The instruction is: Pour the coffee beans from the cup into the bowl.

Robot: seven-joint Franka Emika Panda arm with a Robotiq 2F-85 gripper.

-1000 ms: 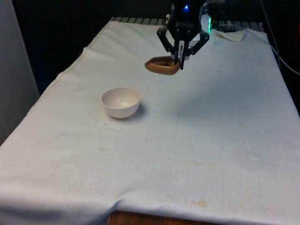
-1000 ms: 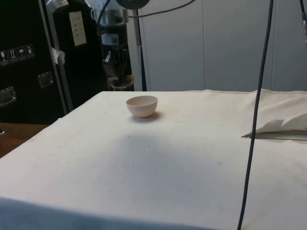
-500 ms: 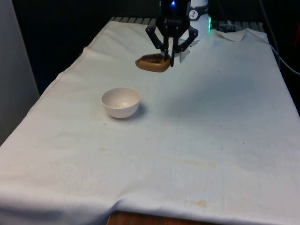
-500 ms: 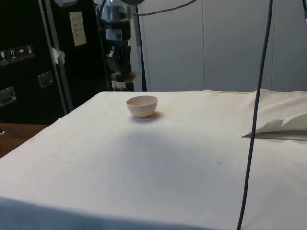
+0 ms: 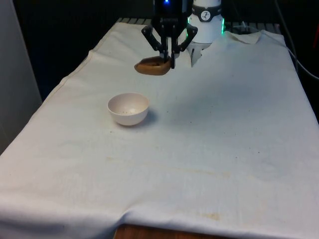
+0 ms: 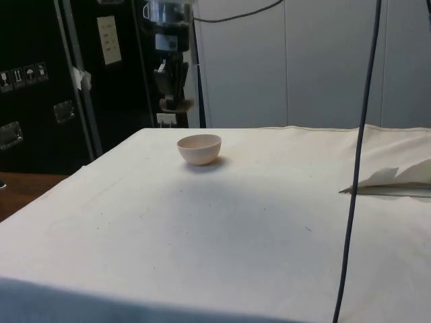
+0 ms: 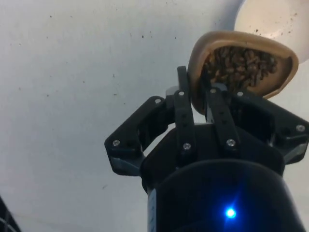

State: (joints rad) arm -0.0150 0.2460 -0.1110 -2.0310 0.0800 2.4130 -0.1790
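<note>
Small white round bowl [image 5: 128,108] sits unmoved on the white-clothed surface [image 5: 209,149], front view's left of centre. Above and to the right of it, the tool [image 5: 169,59] pinches the rim of the brown cup of coffee beans [image 5: 151,66], carried higher and further towards the front view's left than 0.5 s ago, nearer the bowl.

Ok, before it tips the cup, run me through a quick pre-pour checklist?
1. Grip: gripper shut on the brown cup's rim. Ok.
2. Load: coffee beans in the cup, none spilled on the white cloth. Ok.
3. Target: white bowl upright on the cloth, holding no more than specks. Ok.
4. Alignment: the cup hangs short of the bowl, toward the front view's right. Not ok; close in first.
5. Height over the bowl's rim: well clear.
</note>
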